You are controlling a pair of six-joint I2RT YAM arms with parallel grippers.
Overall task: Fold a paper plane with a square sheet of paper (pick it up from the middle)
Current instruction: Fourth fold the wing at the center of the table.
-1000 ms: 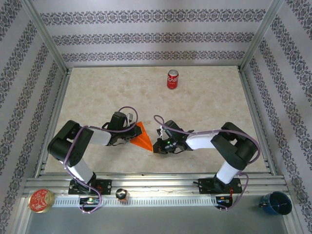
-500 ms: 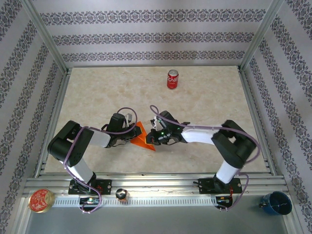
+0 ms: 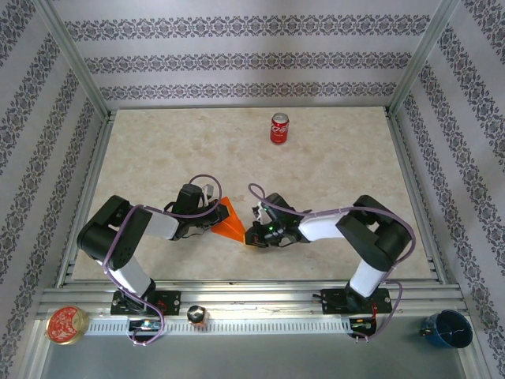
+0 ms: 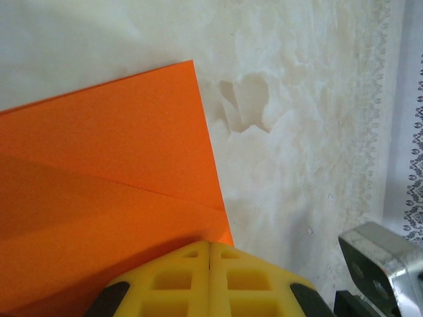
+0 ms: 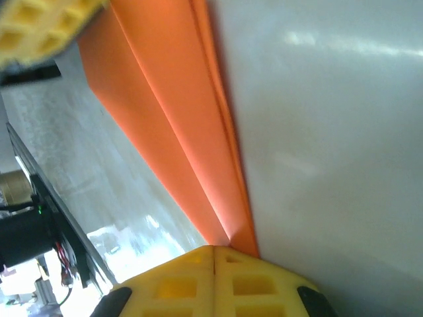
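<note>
Left tool (image 3: 215, 227) and right tool (image 3: 249, 235), both fully closed, touch the folded orange paper (image 3: 230, 225); soda can (image 3: 279, 128) stands well apart.

Both arms are folded low over the worktop (image 3: 339, 178), elbows set back toward its near edge and forearms turned inward to meet near the middle. The left gripper (image 3: 216, 223) is closed, its yellow fingertips (image 4: 178, 274) pressed together. The right gripper (image 3: 251, 234) is likewise closed, fingertips (image 5: 254, 284) touching, and is pointed toward the left one, near it.
</note>
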